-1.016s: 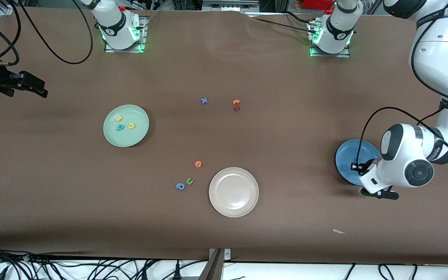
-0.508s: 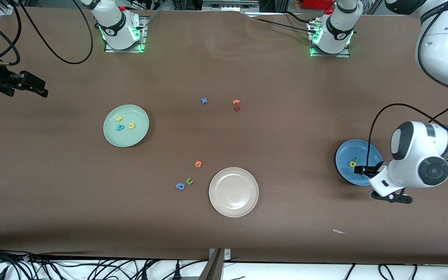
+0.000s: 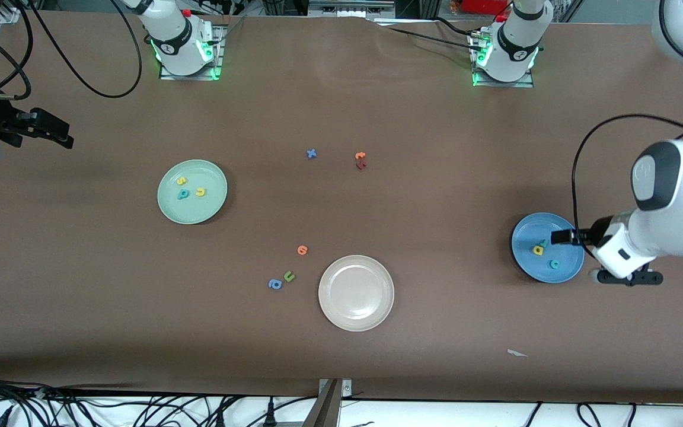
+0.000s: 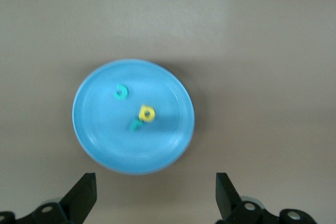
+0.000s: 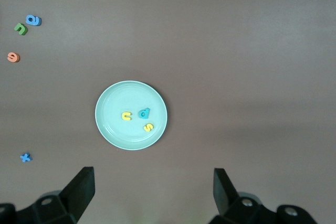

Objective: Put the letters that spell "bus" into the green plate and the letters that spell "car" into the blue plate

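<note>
The right end effector (image 5: pixel 149 195) hangs at the right arm's end of the brown worktop (image 3: pixel 341 107), fingers spread wide, empty. The round pale mint-green plate (image 3: pixel 192 191) holds the teal p (image 3: pixel 182 193), yellow s (image 3: pixel 181 181) and yellow u (image 3: pixel 200 191). The round medium-blue plate (image 3: pixel 548 247) holds the yellow a (image 3: pixel 538 250), teal r (image 3: pixel 545 242) and teal c (image 3: pixel 554 264). The left end effector (image 4: pixel 156 195) hovers at its edge, wide, empty.

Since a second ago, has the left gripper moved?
Yes. The left gripper has pulled off the blue plate toward the left arm's end of the table, open.
</note>
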`<action>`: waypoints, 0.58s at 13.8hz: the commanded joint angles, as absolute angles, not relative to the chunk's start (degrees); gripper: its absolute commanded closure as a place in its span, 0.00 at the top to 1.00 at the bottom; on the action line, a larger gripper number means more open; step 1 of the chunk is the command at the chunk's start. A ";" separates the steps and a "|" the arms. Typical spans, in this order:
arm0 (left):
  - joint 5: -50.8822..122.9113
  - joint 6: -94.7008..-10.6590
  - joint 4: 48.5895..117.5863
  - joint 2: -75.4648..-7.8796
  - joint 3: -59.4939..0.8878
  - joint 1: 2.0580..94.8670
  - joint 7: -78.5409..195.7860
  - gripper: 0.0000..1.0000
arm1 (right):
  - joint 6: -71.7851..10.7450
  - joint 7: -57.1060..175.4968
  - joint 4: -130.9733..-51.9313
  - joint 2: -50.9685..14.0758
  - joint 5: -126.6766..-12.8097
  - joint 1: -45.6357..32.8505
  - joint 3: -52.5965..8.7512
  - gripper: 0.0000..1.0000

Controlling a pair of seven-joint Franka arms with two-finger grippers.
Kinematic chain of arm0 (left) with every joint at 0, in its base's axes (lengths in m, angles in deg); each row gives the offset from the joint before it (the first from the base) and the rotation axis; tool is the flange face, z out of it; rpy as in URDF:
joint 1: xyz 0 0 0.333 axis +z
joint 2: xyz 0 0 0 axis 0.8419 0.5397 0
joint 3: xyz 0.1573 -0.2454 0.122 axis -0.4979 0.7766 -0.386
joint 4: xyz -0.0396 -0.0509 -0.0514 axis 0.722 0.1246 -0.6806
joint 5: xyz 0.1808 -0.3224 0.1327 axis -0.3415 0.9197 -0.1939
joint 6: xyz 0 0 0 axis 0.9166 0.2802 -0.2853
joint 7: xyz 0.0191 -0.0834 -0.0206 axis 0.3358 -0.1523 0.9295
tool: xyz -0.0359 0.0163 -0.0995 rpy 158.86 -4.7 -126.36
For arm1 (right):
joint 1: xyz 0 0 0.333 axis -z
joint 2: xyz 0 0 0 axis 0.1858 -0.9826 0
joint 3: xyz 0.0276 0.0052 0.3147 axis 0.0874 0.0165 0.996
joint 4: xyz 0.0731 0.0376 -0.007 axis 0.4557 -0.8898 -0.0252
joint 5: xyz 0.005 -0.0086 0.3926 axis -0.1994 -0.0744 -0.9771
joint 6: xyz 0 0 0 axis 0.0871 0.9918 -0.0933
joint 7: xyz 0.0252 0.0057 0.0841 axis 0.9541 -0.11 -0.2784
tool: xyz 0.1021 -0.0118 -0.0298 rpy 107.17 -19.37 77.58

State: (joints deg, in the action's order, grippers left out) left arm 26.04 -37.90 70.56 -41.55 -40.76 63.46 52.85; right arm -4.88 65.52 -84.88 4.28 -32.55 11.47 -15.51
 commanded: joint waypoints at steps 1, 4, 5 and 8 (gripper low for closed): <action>27.82 -32.75 77.60 -54.25 -47.08 57.36 51.99 1.00 | -3.93 65.72 -84.01 4.23 -31.93 12.11 -14.80 1.00; 27.73 -28.68 76.89 -62.08 -50.35 54.35 52.70 1.00 | -4.02 65.72 -84.01 4.23 -31.93 12.11 -14.80 1.00; 27.20 -28.51 76.80 -64.11 -50.35 54.35 52.87 1.00 | -4.19 65.72 -84.01 4.14 -31.93 12.11 -14.80 1.00; 27.29 -27.54 77.50 -66.94 -49.65 55.75 52.35 1.00 | -4.28 65.63 -84.01 4.23 -31.84 12.02 -14.80 1.00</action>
State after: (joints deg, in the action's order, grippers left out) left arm 26.36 -27.02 74.84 -65.18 -49.58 55.16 52.98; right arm -4.86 65.52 -84.84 4.25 -32.55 11.47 -15.51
